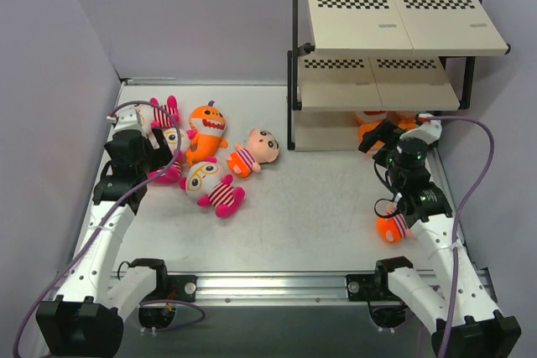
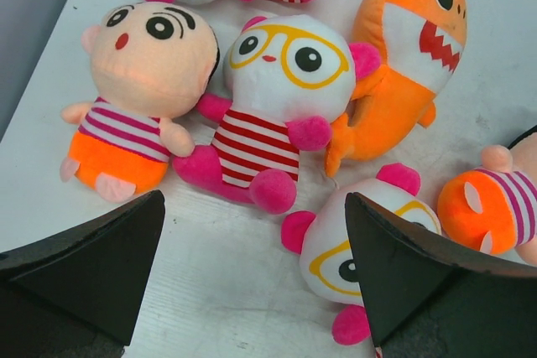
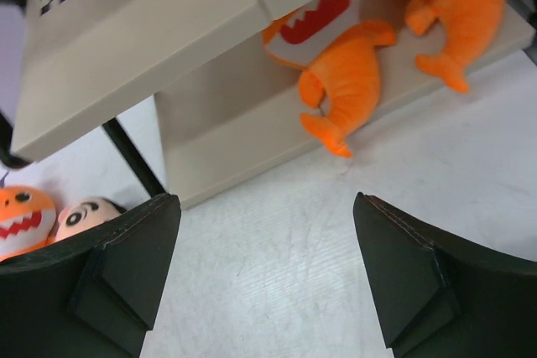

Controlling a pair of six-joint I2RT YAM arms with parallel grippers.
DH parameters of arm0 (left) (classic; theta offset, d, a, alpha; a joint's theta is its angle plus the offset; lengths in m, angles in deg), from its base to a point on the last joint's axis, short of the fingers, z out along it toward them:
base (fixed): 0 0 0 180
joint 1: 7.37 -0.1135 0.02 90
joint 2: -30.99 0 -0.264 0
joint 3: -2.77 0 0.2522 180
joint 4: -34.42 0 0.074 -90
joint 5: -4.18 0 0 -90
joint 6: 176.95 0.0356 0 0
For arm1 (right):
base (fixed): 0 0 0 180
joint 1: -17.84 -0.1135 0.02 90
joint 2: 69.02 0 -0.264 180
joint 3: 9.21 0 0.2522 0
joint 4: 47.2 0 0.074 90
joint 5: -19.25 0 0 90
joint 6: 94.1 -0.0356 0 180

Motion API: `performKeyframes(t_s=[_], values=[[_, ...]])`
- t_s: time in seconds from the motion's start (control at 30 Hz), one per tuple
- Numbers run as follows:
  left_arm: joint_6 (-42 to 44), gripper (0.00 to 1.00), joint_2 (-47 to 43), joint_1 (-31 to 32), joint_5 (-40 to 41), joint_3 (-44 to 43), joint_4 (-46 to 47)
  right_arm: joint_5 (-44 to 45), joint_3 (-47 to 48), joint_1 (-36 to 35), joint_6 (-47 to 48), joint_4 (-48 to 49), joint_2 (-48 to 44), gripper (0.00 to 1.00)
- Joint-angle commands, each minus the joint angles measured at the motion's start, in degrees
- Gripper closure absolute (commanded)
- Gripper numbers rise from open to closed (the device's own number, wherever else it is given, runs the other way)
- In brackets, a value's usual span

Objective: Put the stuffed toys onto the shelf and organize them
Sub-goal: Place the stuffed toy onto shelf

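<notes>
- Hanging wide open and empty over the pile on your left side of the bench (image 1: 310, 207), your left jaws have the glasses toy (image 2: 277, 98) straight ahead of them. It sits centred on the gap but beyond the tips.
- Its long axis runs away from you, head far and pink feet near, leaning only a little. The closing line of the left jaws crosses its striped belly, so I judge you need a forward reach and a drop, with little wrist roll.
- It is crowded. The striped doll (image 2: 134, 98) touches its arm on the left and the shark (image 2: 411, 64) presses against its right side. A second glasses toy (image 2: 361, 249) lies just beside the right-hand finger and could be caught in the closing.
- Your right jaws are also spread wide and hold nothing. They face the lowest tier of the shelf (image 1: 336, 90), where two sharks (image 3: 336, 48) lie side by side. A stray doll (image 1: 392, 225) lies on the bench behind them, against the right arm.
- The left arm is nearer the pile and the right arm nearer the shelf, which stands well apart at the far right.
</notes>
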Motion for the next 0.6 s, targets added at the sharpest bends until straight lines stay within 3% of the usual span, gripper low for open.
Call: performKeyframes(t_s=[0.0, 0.27, 0.43, 0.57], values=[[3.0, 0.03, 1.3, 1.9, 2.4, -2.6, 4.7, -1.2, -0.7, 5.0, -5.2, -1.4, -0.8, 0.14], [4.9, 0.03, 2.1, 7.5, 5.1, -1.3, 5.5, -4.4, -6.9, 10.1, -15.3, 1.3, 3.0, 0.17], [7.0, 0.03, -0.2, 11.8, 8.4, -0.7, 5.6, -8.1, -12.5, 12.5, -22.2, 11.8, 7.2, 0.21], [8.2, 0.03, -1.9, 15.0, 10.3, 0.1, 5.4, -9.7, -16.0, 13.4, -25.2, 22.2, 14.1, 0.32]])
